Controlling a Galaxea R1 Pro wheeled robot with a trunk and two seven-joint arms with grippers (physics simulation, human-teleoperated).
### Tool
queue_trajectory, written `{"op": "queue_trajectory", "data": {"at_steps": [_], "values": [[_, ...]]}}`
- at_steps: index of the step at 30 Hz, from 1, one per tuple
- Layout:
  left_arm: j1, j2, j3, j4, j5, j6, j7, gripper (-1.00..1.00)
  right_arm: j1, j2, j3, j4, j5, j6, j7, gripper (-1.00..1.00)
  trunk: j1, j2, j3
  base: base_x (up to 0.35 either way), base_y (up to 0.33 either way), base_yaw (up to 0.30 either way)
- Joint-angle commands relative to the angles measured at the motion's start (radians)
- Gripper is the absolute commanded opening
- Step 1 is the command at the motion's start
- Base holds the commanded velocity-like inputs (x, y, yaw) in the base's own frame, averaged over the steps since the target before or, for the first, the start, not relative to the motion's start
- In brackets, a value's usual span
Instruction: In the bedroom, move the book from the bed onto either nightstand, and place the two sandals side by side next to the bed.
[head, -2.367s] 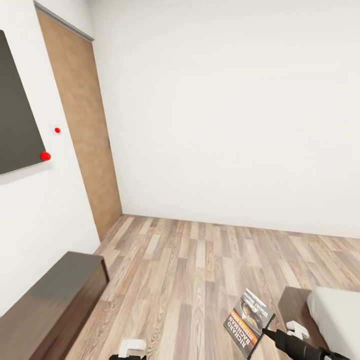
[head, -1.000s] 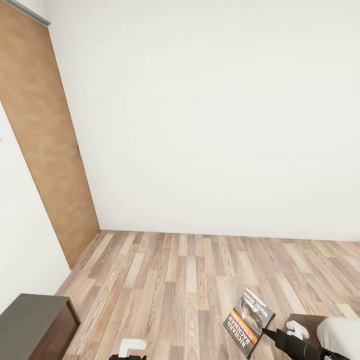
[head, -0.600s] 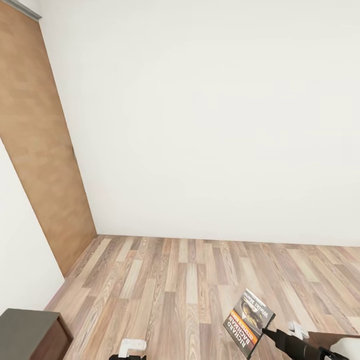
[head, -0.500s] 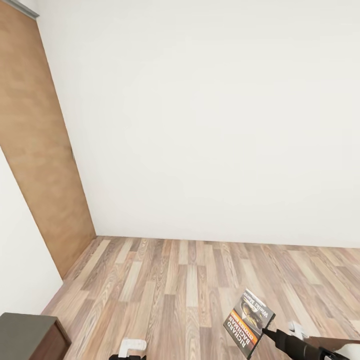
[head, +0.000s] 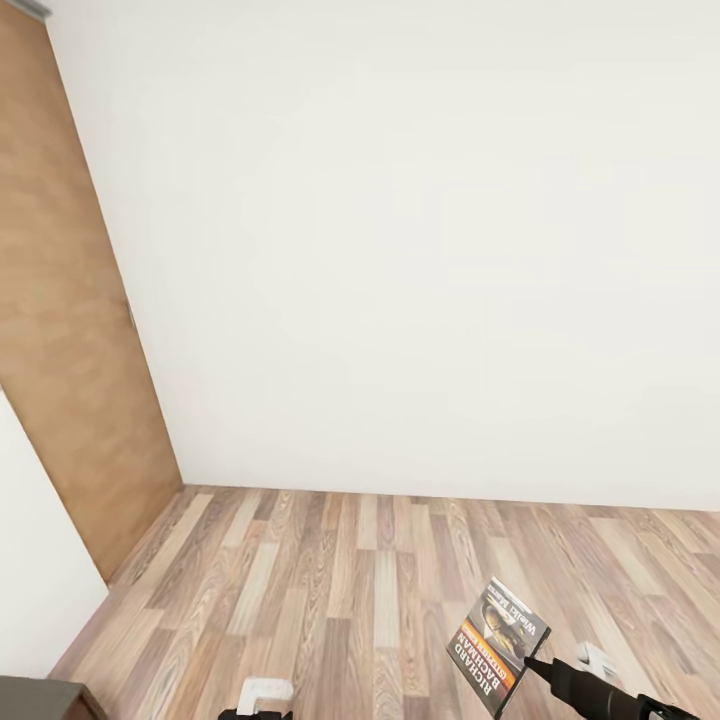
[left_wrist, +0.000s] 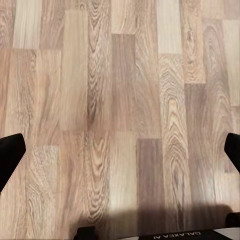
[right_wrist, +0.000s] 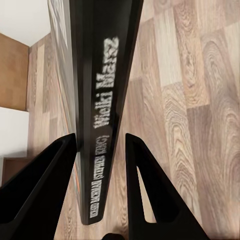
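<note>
One book (right_wrist: 97, 125) sits edge-on between my right gripper's (right_wrist: 100, 150) jaws, clamped by its spine end and held tilted above the floor (head: 350, 600). It could swing or slip out if I turn sharply, since the grip is narrow. My left gripper (left_wrist: 120, 155) hangs spread and empty over planks. Ahead stand a wall (head: 420, 250) and door (head: 70, 350); nothing blocks me.

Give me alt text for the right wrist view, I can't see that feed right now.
The right gripper is shut on the book, seen spine-on between two black fingers, with white spine lettering running along it. Behind it lie the wood-plank floor, a strip of white wall and the brown door.
</note>
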Motion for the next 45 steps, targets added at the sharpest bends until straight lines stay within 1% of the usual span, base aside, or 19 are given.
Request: {"op": "queue_trajectory", "data": {"at_steps": [1, 10, 19, 45], "values": [[-0.001, 0.0, 0.009, 0.001, -0.01, -0.003, -0.001, 1.0, -0.001, 0.0, 0.001, 0.002, -0.011, 0.007, 0.006, -1.0, 0.001, -0.001, -0.001, 0.33, 0.0, 0.0], [-0.001, 0.0, 0.009, 0.001, -0.01, -0.003, -0.001, 1.0, -0.002, 0.0, 0.001, 0.002, -0.011, 0.007, 0.006, -1.0, 0.001, -0.001, -0.001, 0.33, 0.0, -0.004], [-0.001, 0.0, 0.009, 0.001, -0.01, -0.003, -0.001, 1.0, -0.001, 0.0, 0.001, 0.002, -0.011, 0.007, 0.006, -1.0, 0.001, -0.001, -0.001, 0.33, 0.0, -0.072], [-0.001, 0.0, 0.009, 0.001, -0.01, -0.003, -0.001, 1.0, -0.002, 0.001, 0.001, 0.002, -0.011, 0.007, 0.004, -1.0, 0.001, -0.001, -0.001, 0.33, 0.0, -0.002]]}}
